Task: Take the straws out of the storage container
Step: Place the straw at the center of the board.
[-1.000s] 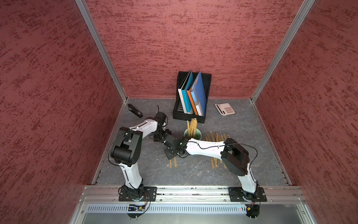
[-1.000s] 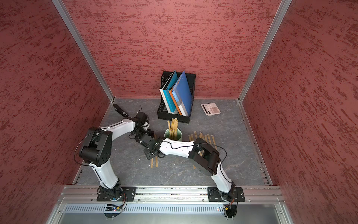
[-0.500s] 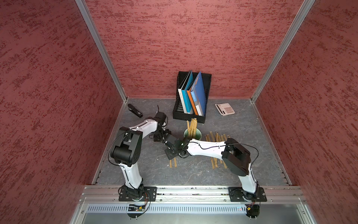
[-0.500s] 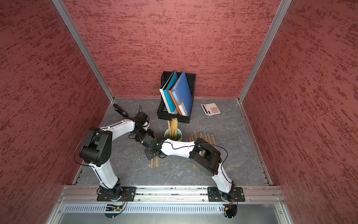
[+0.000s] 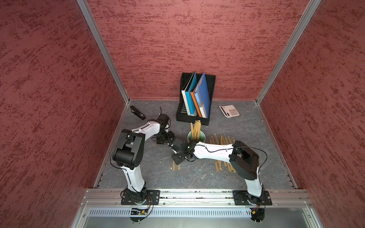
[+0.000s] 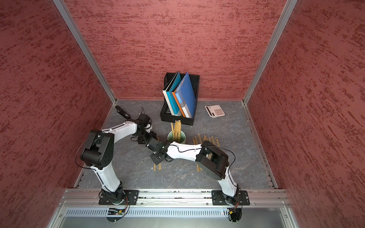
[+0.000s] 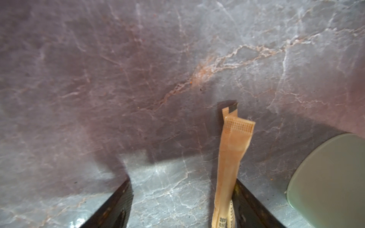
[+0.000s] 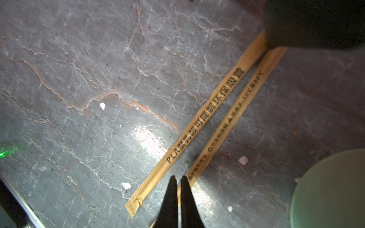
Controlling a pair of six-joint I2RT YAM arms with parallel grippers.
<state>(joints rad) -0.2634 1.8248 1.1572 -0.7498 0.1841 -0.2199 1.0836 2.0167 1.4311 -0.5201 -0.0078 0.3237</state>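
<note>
The storage container, a pale mint-green cup [image 5: 201, 136] [image 6: 182, 136], stands mid-table with several straws [image 5: 195, 127] [image 6: 176, 126] upright in it. More straws [image 5: 217, 139] lie right of it, partly under my right arm. Two straws [image 5: 176, 167] [image 8: 207, 118] lie left of the cup. My right gripper [image 5: 171, 146] [image 8: 177, 178] hovers shut over them; one runs beneath its fingertips. Beside it, my left gripper [image 5: 167, 138] [image 7: 182, 183] is open, jaws wide, and a straw [image 7: 233, 154] leans on one finger's inner face. The cup's edge [image 7: 325, 177] [image 8: 331, 187] shows in both wrist views.
A black mesh file holder [image 5: 189, 118] with coloured folders stands against the back wall, just behind the cup. A calculator [image 5: 229, 111] lies at the back right and a black stapler [image 5: 137, 112] at the back left. Red walls close three sides.
</note>
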